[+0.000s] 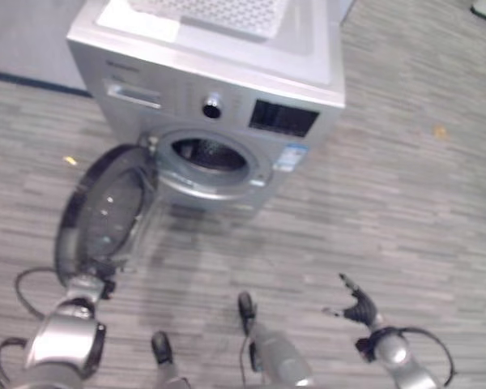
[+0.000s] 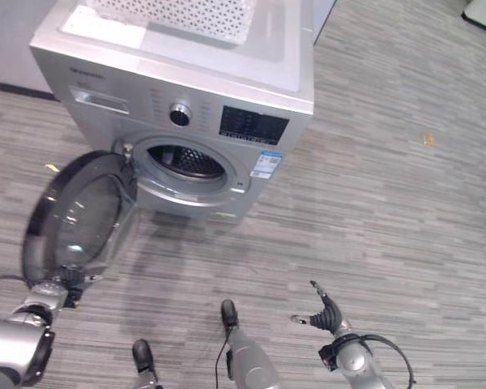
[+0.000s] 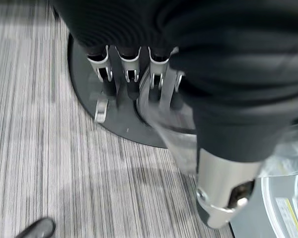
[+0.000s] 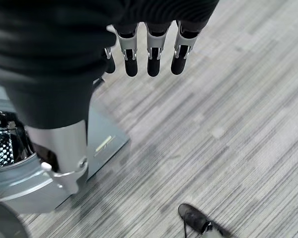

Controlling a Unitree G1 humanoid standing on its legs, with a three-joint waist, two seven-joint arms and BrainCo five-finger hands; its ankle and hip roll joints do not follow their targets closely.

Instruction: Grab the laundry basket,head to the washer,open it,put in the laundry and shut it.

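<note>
A silver front-loading washer [image 1: 227,89] stands ahead of me. Its round glass door [image 1: 105,211] hangs wide open, swung out to the left. The drum opening [image 2: 186,160] looks dark, and I cannot tell what lies inside. A white perforated laundry basket [image 1: 219,12] rests on top of the washer. My left hand [image 1: 87,285] is at the door's lower edge; in the left wrist view its straight fingers [image 3: 131,74] touch the door's dark rim [image 3: 89,94]. My right hand [image 2: 326,314] hangs open over the floor at the lower right, holding nothing, fingers [image 4: 149,49] straight.
Grey striped plank flooring [image 1: 405,203] spreads to the right of the washer and in front of it. A wall with a dark baseboard [image 1: 24,81] runs behind the washer on the left.
</note>
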